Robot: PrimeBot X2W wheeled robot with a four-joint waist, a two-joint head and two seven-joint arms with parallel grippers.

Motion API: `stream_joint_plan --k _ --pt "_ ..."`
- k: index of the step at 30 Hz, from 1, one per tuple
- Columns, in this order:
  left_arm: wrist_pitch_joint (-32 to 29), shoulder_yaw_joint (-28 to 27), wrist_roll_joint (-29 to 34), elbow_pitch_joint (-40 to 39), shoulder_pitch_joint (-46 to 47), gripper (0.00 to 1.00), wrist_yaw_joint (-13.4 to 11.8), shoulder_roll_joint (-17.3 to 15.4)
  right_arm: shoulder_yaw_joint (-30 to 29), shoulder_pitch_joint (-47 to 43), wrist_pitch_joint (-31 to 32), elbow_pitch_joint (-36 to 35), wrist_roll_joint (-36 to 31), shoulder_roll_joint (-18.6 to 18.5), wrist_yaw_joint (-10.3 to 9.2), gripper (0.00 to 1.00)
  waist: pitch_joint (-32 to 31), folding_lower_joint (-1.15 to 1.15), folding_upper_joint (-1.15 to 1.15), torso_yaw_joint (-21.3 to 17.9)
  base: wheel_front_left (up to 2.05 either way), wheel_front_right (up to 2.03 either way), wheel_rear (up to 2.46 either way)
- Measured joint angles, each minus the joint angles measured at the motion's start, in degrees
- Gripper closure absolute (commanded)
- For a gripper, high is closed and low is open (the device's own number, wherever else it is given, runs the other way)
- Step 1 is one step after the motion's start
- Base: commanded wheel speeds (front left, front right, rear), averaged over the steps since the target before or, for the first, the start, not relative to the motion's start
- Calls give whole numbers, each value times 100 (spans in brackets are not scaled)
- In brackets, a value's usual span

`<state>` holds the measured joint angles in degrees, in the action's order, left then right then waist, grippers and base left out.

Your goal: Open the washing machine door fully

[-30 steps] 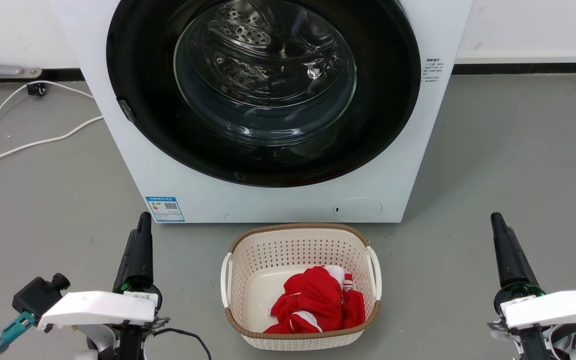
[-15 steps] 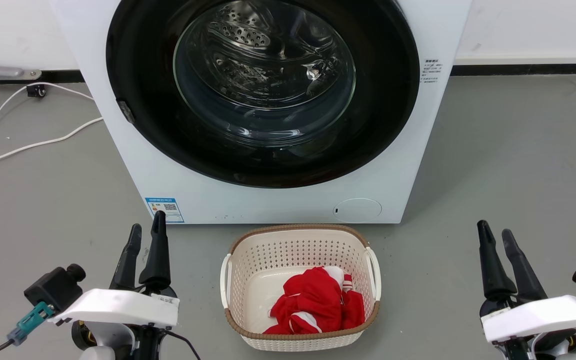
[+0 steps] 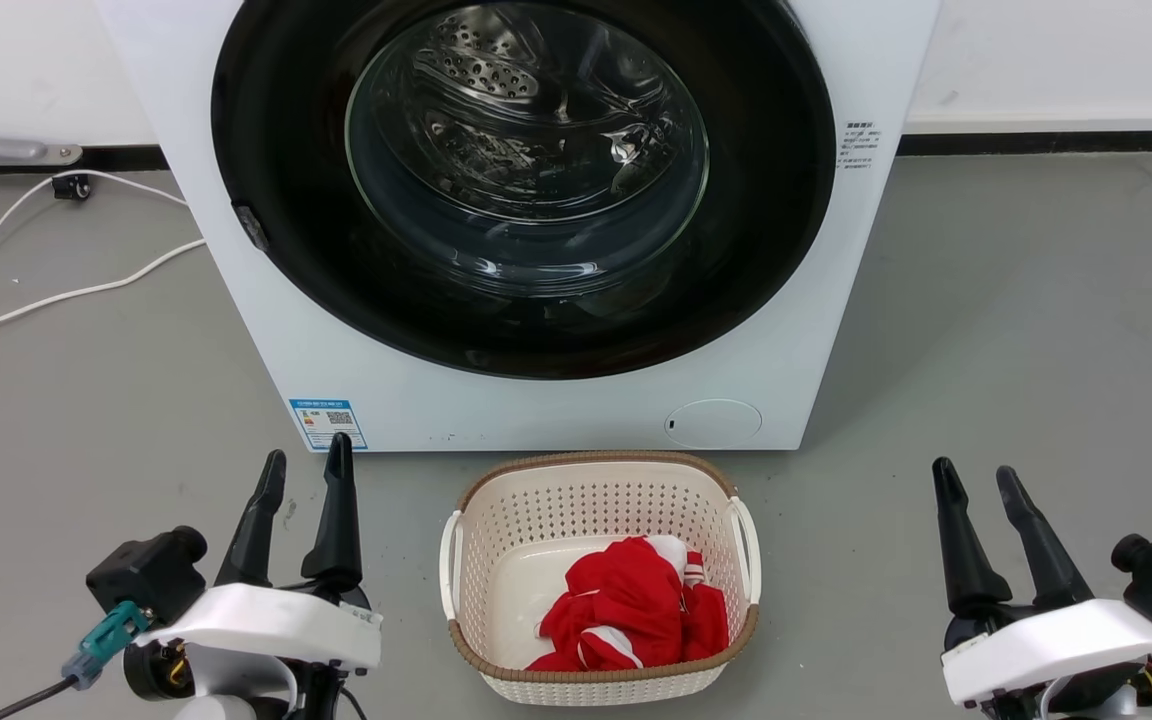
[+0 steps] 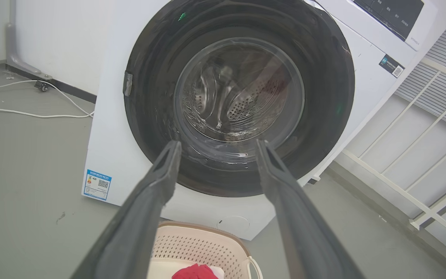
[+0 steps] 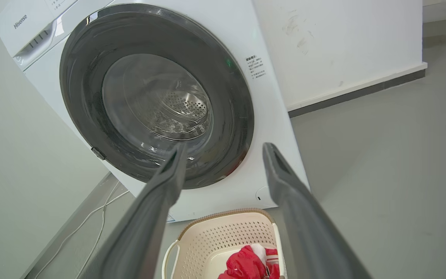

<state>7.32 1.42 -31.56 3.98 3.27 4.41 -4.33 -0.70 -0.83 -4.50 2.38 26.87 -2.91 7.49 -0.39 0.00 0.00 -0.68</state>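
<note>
The white washing machine stands straight ahead with its glossy black washing machine door lying flush against the front, the steel drum visible through the clear glass centre. A small grey metal tab sits on the door's left rim. My left gripper is open and empty at the lower left, well short of the machine. My right gripper is open and empty at the lower right. The left wrist view shows the left gripper pointing at the door. The right wrist view shows the right gripper facing the door.
A cream perforated basket holding a red and white cloth stands on the grey floor just before the machine, between my arms. White cables trail over the floor at the left. A white wall runs behind.
Both grippers, open a second ago, have turned and stayed open. Both arms have drawn slightly inward and lower in the head view. The door has not moved.
</note>
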Motion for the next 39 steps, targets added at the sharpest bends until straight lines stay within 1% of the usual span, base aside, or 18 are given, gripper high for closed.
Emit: stream_joint_plan --k 18,30,39 --pt "256 253 1044 -4 -42 0 -244 -176 41 -76 -13 -175 -1096 0 1 0 -18 0 0 -6 0 0 0" --pt "408 363 1611 -111 -42 0 -397 -220 66 -127 -86 -282 -1595 0 1 0 -6 0 0 2 0 0 0" --pt "516 344 1931 -181 -61 0 -425 -214 71 -151 -146 -333 -1896 0 1 0 -13 0 0 8 0 0 0"
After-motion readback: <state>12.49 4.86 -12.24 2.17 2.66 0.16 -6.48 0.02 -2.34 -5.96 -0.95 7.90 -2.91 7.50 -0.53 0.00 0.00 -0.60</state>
